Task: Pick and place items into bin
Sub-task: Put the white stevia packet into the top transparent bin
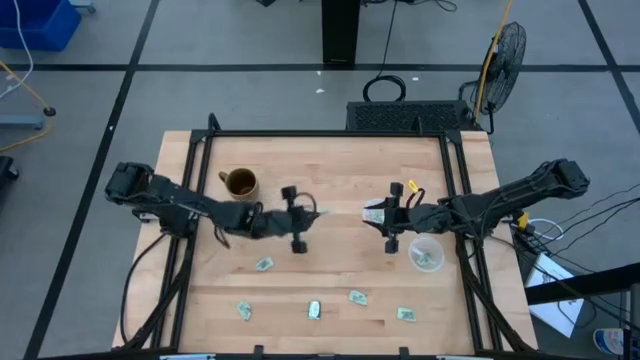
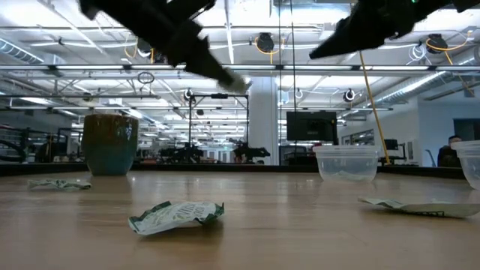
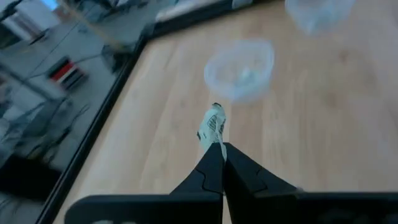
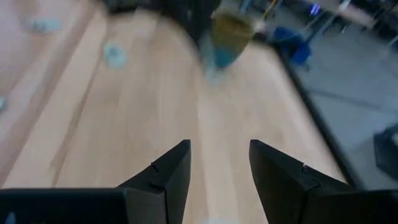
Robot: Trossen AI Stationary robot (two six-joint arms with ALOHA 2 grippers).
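Observation:
My left gripper (image 1: 312,212) hangs over the middle of the table, shut on a small pale green-and-white packet (image 3: 212,126). The low view shows that packet (image 2: 236,81) well above the tabletop. My right gripper (image 1: 378,214) is open and empty; it faces the left one across a short gap, and its fingers (image 4: 166,171) are spread above a clear tub. Several more packets lie flat near the table's near edge (image 1: 264,264) (image 1: 314,309) (image 1: 357,297). A clear bin (image 1: 425,255) with packets in it stands by the right arm. My left gripper pinches one end of the packet (image 3: 216,142) between its two fingertips. The rest of the packet sticks out past the tips. It is lifted clear of the table, with the fingers slanting down from the table's left.
A brown mug (image 1: 240,183) stands at the far left of the table. A second clear tub (image 3: 239,68) sits ahead of my left gripper, close under the right gripper. A black frame (image 1: 330,133) borders the wood. Bare wood lies between the mug and the loose packets.

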